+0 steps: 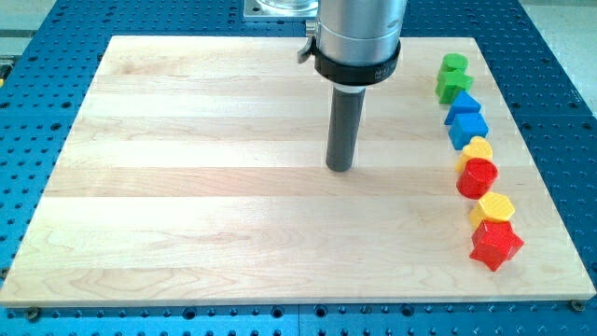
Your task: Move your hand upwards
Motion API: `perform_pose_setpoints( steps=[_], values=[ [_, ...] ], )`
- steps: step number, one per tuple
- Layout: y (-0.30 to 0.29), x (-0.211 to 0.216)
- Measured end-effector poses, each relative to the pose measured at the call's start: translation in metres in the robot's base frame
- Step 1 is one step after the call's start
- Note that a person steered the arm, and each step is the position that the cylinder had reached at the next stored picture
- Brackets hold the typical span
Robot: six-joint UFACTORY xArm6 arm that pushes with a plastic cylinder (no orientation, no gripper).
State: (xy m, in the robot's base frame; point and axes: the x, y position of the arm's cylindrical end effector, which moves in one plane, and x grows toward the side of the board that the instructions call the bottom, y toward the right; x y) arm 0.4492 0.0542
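My tip (340,168) rests on the wooden board (187,187) a little right of its middle, well to the left of all the blocks. Along the view's right edge several blocks stand in a column. From top to bottom: a green cylinder, a green star, a blue block (464,105) touching a blue cube (468,130), a yellow block (477,149) against a red cylinder (478,178), a yellow hexagon (495,208) and a red star (496,245). The tip touches none of them.
The board lies on a blue perforated table (47,56). The arm's silver body with a black ring (358,42) hangs over the board's top middle.
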Motion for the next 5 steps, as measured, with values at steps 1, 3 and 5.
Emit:
perform_pose_setpoints(
  steps=[1, 3, 5],
  values=[
    [-0.003, -0.014],
    [-0.010, -0.120],
    [0.076, -0.235]
  ],
)
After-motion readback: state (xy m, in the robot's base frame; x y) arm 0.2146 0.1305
